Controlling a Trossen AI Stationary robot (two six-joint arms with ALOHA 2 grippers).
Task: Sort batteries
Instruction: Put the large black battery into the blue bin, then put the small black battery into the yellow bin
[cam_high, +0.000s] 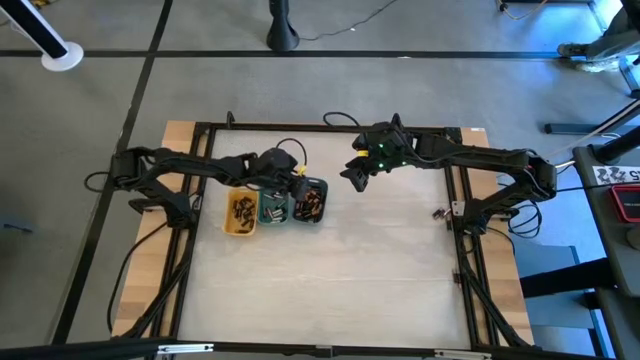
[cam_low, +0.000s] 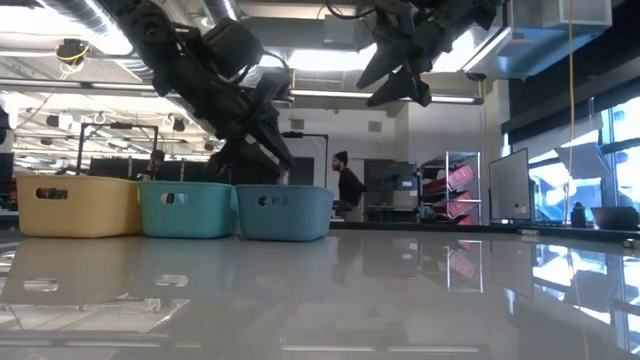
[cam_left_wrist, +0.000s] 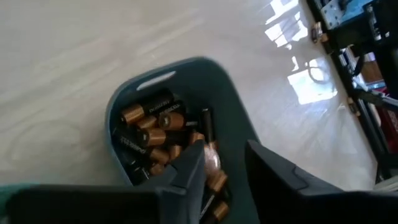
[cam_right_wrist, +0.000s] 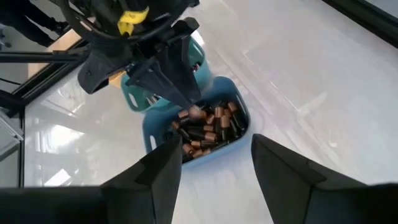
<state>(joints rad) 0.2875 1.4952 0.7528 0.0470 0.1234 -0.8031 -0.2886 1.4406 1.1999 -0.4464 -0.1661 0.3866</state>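
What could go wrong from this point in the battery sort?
The left tool sits just above the packed batteries in the grey-blue tray, seemingly pinching one; it might slip loose or drag neighbours out. The right tool hovers close by, so the arms could collide if both move to the trays.

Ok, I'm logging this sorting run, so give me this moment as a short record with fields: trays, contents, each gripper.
trays: yellow tray, green tray, blue tray, side by side in a row on the table
batteries: a pile of dark and copper-toned batteries in the blue tray; some also in the other two
left gripper: over the blue tray, fingers apart, just above the pile
right gripper: raised above the table beside the blue tray, open, empty
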